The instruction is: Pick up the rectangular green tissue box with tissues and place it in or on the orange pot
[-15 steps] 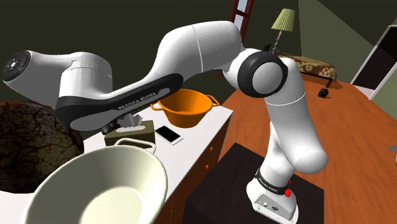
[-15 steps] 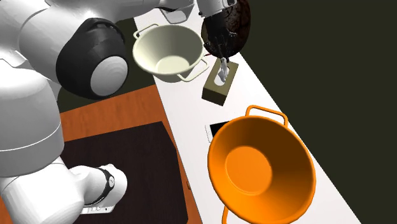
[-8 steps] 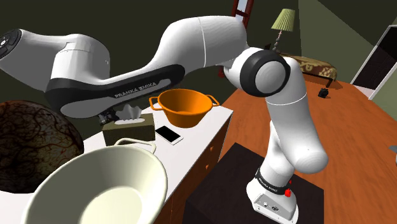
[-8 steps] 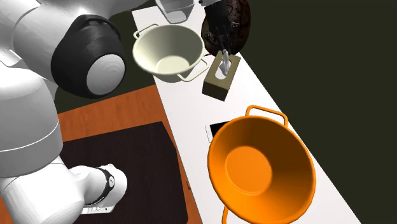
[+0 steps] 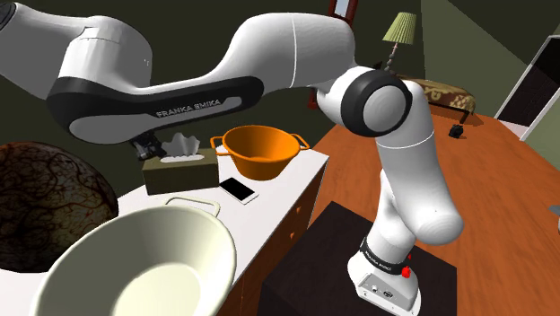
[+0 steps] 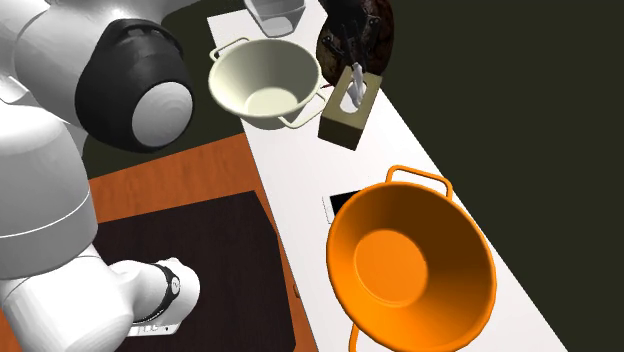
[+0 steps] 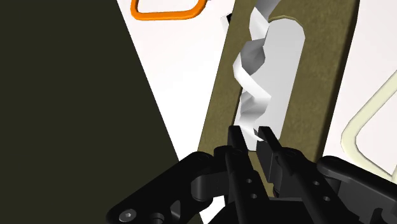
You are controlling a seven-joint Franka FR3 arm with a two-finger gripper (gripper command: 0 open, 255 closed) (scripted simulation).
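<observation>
Shoulder view showed the white arm reaching over a white counter (image 5: 289, 179) to the far left. Under the arm, the black gripper (image 5: 149, 149) sat at the left end of the tissue box (image 5: 179, 172). The box looked dull green-brown, with a white tissue (image 5: 184, 144) poking out of its top. It was just left of the orange pot (image 5: 261, 154), close to it but apart. A phone (image 5: 238, 189) lay flat on the counter, in front of the box and the pot. A big cream bowl (image 5: 135, 260) stood nearest the camera, and a dark brown ball (image 5: 45, 206) sat to its left. The arm's stand (image 5: 323, 260) was at the lower right on a wooden floor. In the second exterior view the tissue box (image 6: 343, 118) looked tipped a little, between the cream bowl (image 6: 232, 70) and the orange pot (image 6: 462, 250), which was nearer the camera. I could not tell if the box touched the counter (image 6: 300, 170). The wrist view looked down on the box's top (image 7: 331, 83). There the gripper (image 7: 251, 137) had its two fingers (image 7: 234, 137) squeezed tight on the tissue (image 7: 254, 95) by the box's long slot, so it held the tissue box by its tissue. The pot's orange handle (image 7: 167, 11) was at the top left, beside the box.
</observation>
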